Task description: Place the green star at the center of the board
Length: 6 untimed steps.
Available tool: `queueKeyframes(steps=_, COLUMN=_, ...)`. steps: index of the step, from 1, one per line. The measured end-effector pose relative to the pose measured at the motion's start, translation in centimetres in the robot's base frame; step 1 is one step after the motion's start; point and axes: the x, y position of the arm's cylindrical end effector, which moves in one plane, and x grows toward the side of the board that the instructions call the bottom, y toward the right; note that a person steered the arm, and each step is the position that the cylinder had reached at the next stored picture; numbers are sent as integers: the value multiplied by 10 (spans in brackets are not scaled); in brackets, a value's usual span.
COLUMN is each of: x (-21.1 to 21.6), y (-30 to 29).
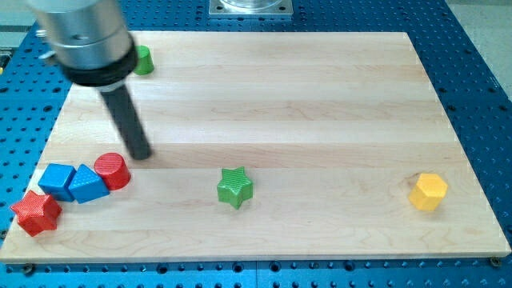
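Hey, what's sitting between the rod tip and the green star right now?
Nothing: in the camera view, only bare board separates my tip from the green star. The red cylinder lies left of the tip, off that line.

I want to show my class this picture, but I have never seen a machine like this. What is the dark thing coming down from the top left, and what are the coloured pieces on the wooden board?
This is one camera view of a wooden board. The dark thing is a robot arm's straight rod. It has no fingers and holds nothing; its tip only slides and pushes. The tip sits just right of the red cylinder at the view's left. Beside that lie two blue blocks and a red star. A green block peeks out behind the arm at the view's top. A yellow hexagon-shaped block sits at the view's right. The green star, apart from the tip, lies below the board's middle, where it should go.
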Motion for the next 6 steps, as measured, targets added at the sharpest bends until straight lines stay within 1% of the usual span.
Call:
queueKeyframes(steps=1, x=39, y=32)
queueKeyframes(steps=2, x=105, y=12)
queueKeyframes(steps=3, x=137, y=105)
queueKeyframes(steps=4, x=76, y=147)
queueKeyframes(steps=5, x=61, y=146)
queueKeyframes(steps=6, x=101, y=120)
